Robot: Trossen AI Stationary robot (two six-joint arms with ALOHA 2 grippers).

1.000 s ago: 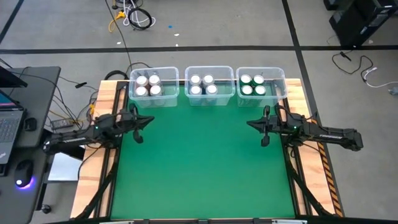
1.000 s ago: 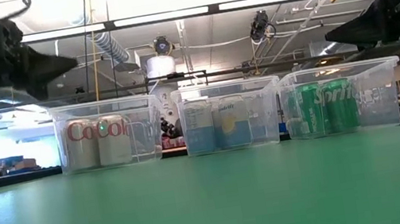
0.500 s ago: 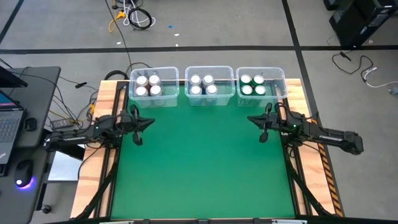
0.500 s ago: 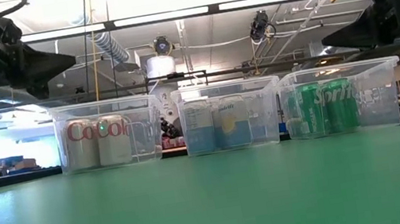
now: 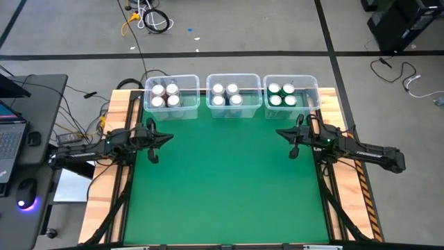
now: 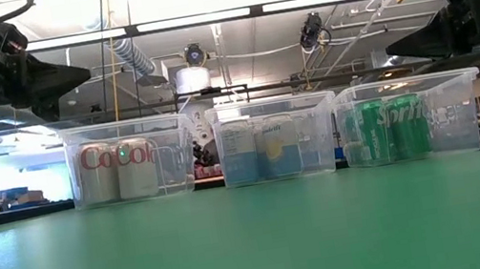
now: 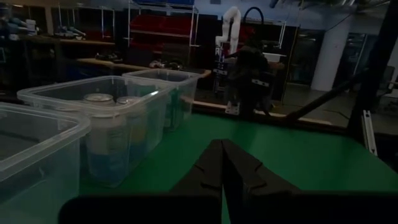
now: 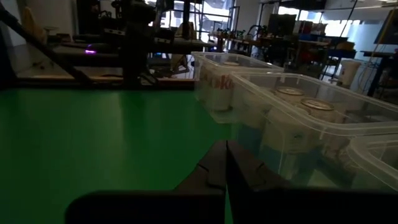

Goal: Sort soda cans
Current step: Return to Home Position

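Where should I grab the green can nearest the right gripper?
Grip the green can by its upper sides, just below the silver top, coming straight down. It stands upright, and the walls of its clear bin and three neighbouring cans block any level approach.

Upright in fours along the table's (image 5: 222, 180) far edge: silver Coca-Cola cans (image 6: 136, 167) left, pale blue-white cans (image 6: 276, 146) middle, green Sprite cans (image 6: 408, 125) right.

Overhead looks straight down; low view level (sharing bins (image 5: 234, 75)).
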